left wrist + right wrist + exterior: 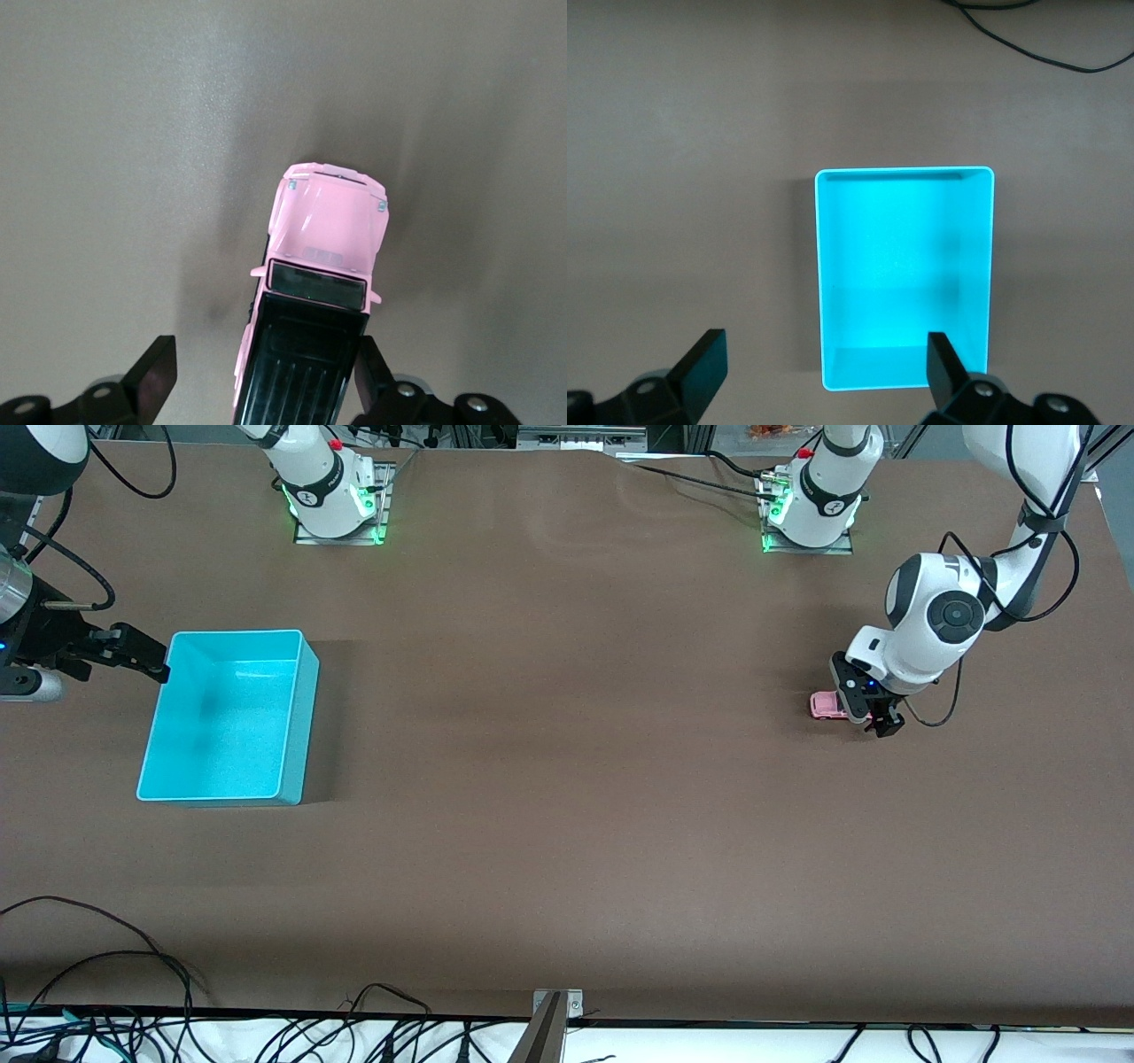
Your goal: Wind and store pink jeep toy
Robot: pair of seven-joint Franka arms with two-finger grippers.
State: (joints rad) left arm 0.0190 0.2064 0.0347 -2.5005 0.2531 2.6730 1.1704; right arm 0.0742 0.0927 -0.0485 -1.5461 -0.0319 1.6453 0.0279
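The turquoise bin (pixel 226 717) holds nothing. The right claw (pixel 142 654) hangs open over its rim. The left claw (pixel 873 713), open, straddles the pink jeep toy (pixel 310 301) on the tabletop (pixel 567 824); only the left wrist view shows its black roof

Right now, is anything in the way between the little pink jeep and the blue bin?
No. Only bare brown table lies between the pink jeep, under the left claw, and the turquoise bin. The right claw hangs beside the bin.
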